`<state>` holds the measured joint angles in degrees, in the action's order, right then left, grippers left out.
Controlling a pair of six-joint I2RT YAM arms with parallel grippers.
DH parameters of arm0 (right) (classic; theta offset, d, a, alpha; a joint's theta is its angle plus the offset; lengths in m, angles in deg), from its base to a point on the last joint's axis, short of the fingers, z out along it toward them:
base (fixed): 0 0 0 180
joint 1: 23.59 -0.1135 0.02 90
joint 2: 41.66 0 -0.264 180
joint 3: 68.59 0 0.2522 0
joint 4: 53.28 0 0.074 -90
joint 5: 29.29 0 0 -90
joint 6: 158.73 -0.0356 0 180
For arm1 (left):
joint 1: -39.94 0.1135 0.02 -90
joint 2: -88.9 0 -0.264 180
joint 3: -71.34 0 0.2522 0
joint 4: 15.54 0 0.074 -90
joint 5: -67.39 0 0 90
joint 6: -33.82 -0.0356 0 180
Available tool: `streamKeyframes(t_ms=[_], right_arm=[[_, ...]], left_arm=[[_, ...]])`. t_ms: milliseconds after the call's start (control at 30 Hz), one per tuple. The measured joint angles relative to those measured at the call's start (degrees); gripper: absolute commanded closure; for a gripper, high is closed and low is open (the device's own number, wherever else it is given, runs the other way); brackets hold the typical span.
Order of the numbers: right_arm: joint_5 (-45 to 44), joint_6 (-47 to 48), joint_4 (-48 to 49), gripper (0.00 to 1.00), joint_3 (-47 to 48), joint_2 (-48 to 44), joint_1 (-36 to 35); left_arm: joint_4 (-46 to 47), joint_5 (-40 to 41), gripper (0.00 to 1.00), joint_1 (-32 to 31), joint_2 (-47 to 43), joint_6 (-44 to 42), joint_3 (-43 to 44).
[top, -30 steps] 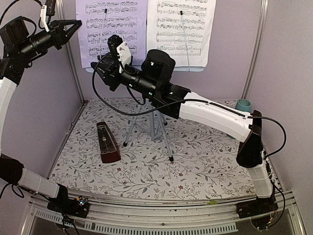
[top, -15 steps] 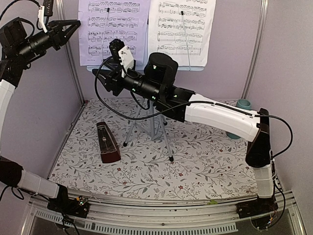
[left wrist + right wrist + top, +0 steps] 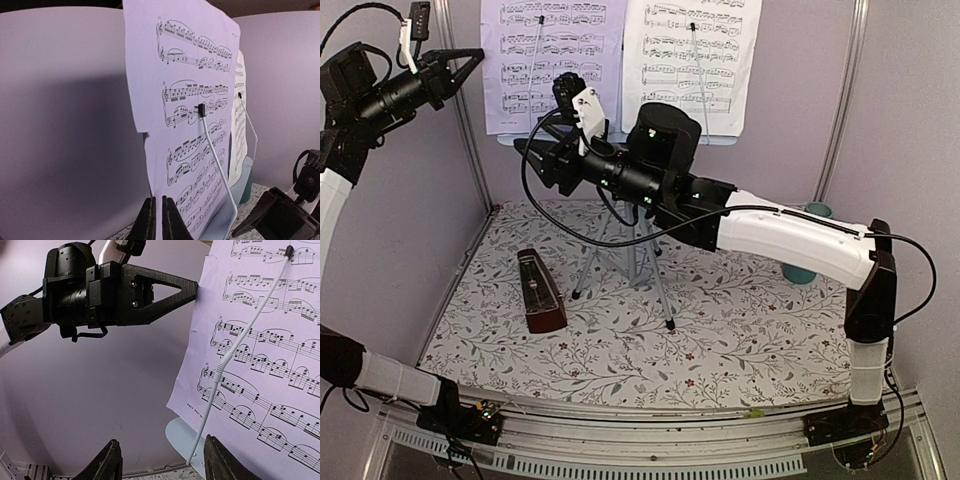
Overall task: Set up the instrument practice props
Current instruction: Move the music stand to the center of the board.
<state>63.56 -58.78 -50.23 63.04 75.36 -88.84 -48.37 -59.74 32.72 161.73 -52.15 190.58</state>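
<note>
Far left, left gripper (image 3: 477,56) pressed together at the edge of the left page (image 3: 550,60), pinch unclear; metronome (image 3: 540,292) upright near left; stand (image 3: 660,285) centre far, both pages up; right gripper (image 3: 161,442) spread wider than a second ago, apparently letting go: setup nearly finished

Top view looks down on table (image 3: 740,345); both wrist views closely face sheet-music pages (image 3: 192,100).

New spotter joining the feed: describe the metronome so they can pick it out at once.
On the floral table, find the stand with silver tripod legs near the middle. Left of them, standing apart, is the metronome. It is the only small dark red-brown pyramid; the cup at far right is teal.
</note>
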Motion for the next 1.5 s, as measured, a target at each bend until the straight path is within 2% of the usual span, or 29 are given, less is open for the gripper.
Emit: streamKeyframes(t_ms=[300, 400, 600, 800, 867, 1000, 1133, 1300, 1433, 1500], right_arm=[[-1.7, 0.2, 0.2, 0.37, -3.9, -3.5, -0.3], [-2.3, 0.2, 0.2, 0.34, -5.3, -4.6, -0.6], [-3.1, 0.5, 0.3, 0.25, -9.0, -7.5, -1.4], [-4.6, 0.6, 0.5, 0.14, -14.5, -11.8, -2.6], [-5.4, 0.6, 0.4, 0.00, -17.2, -13.7, -3.0], [-6.6, 0.0, 0.6, 0.01, -22.3, -16.8, -3.3], [-8.3, -1.2, 0.9, 0.01, -27.5, -19.8, -3.4], [-11.0, -3.6, 1.1, 0.01, -35.6, -24.0, -3.4], [-12.9, -6.7, 1.1, 0.01, -42.8, -27.8, -3.4], [-14.3, -8.8, 1.0, 0.01, -46.5, -29.7, -3.4]], left_arm=[[0.9, -1.0, 0.94, 0.0, -1.5, 1.1, -3.2], [1.1, -1.0, 0.87, 0.0, -1.6, 1.3, -3.5], [1.3, 0.2, 0.80, 0.0, -2.5, 1.7, -3.8], [2.4, 1.5, 0.70, 0.0, -4.5, 1.9, -5.2], [2.8, 1.8, 0.67, 0.0, -5.0, 2.0, -5.6], [3.5, 1.9, 0.61, 0.0, -5.4, 2.2, -6.6], [3.9, 2.2, 0.59, 0.0, -5.6, 2.5, -7.9], [5.7, 4.0, 0.54, 0.0, -8.4, 3.4, -12.7], [7.1, 5.6, 0.46, 0.0, -12.9, 4.5, -18.2], [7.9, 6.3, 0.36, 0.0, -15.4, 5.0, -21.1]])
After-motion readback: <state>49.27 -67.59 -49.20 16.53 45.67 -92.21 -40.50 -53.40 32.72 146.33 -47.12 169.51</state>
